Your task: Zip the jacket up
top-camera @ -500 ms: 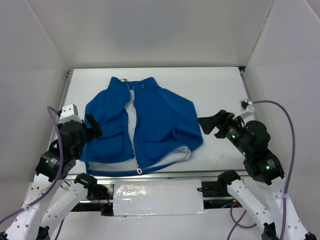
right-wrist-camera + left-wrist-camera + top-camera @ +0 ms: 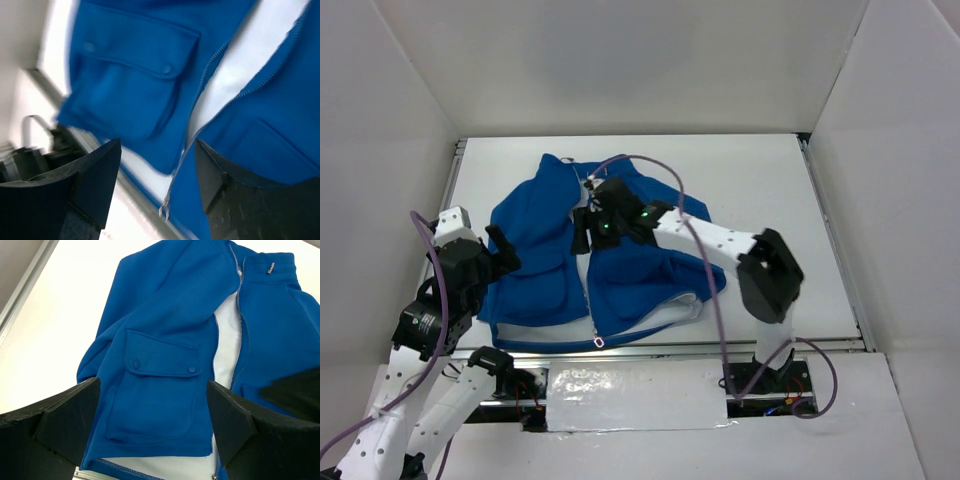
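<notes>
Black right gripper (image 2: 582, 228): half a second ago it hung over bare table at the right, clear of the garment. It now sits over the jacket (image 2: 650, 270), above the front opening, with the arm stretched across from the right.
Left gripper (image 2: 503, 250): much where it was before, at the jacket's left edge.
Jacket position: unchanged since the earlier view. It lies front up on the white table (image 2: 750, 170), collar (image 2: 610, 165) at the far end and hem along the near edge.
Pocket (image 2: 155, 390): a flap pocket on the left front panel with two snaps on the flap. The flap lies flat, and the contents cannot be seen.
Right gripper opening: in the right wrist view the fingers (image 2: 157, 175) stand wide apart and grip nothing. The zipper (image 2: 210, 65) and the pocket (image 2: 130, 75) show beneath them. Whether a finger touches the fleece cannot be told.
Left gripper opening: in the left wrist view the fingers (image 2: 152, 425) are also spread wide and hold nothing, with the pocket framed between them.
Zipper (image 2: 591, 300): unfastened along the front, with the two rows of teeth apart.
Lining (image 2: 227, 335): pale, showing between the two rows of teeth.
Zipper pull (image 2: 599, 343): at the hem, near the table's near edge.
</notes>
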Available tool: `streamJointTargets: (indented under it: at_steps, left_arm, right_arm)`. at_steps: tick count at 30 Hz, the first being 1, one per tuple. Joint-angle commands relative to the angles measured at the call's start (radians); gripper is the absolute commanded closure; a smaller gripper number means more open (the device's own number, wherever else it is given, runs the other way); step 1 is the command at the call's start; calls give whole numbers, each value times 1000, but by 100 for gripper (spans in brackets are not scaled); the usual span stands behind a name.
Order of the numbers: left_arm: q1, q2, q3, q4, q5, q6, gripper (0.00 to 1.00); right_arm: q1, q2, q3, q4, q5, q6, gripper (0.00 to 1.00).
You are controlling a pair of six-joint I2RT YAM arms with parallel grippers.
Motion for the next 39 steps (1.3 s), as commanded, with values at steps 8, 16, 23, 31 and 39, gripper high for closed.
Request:
streamJointTargets:
  at_steps: [8,16,23,31,39]
  left_arm:
    - [9,6,4,47,45,42,1]
    - [9,6,1,53,60,50,1]
    - [9,1,1,53,66,53,1]
    - [9,-4,4,52,60,45,1]
    - [9,-79,-18,61,407,-64,1]
  right_arm:
    - [62,246,121,19,17,11,39]
    - [60,316,113,32,-2,33,44]
    - [60,333,76,110,-123,66,63]
    - [36,304,56,217,-279,114,100]
    - [-85,148,-204,660,-492,375,100]
